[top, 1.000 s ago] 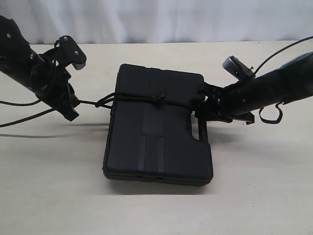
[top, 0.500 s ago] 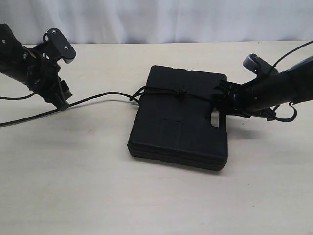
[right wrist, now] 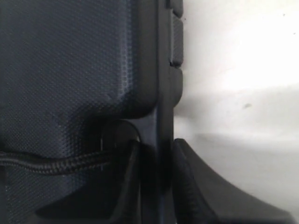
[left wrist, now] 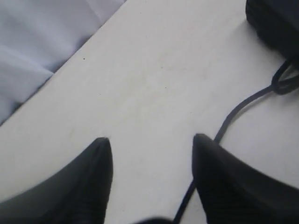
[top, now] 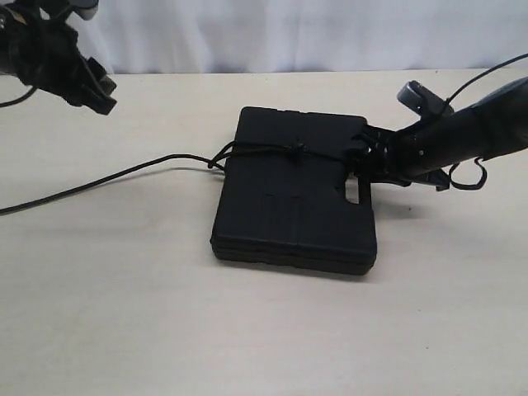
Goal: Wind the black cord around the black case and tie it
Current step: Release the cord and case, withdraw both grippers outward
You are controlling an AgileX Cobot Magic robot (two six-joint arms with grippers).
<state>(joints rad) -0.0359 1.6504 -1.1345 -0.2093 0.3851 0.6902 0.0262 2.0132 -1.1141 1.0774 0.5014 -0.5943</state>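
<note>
We see cord (top: pixel 293 149) knotted across case (top: pixel 289 214) top, tail trailing off left. Right claw (right wrist: pixel 156 144) clamped on case handle edge; left claw (left wrist: pixel 152 142) apart, empty, far left of case.

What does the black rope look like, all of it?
The thin black braided cord lies across the flat matte black plastic case, with a small knot on top. It loops at one edge, then a loose tail snakes over the pale table. The right gripper clamps the case's handle beside it; the open left gripper hangs clear.
</note>
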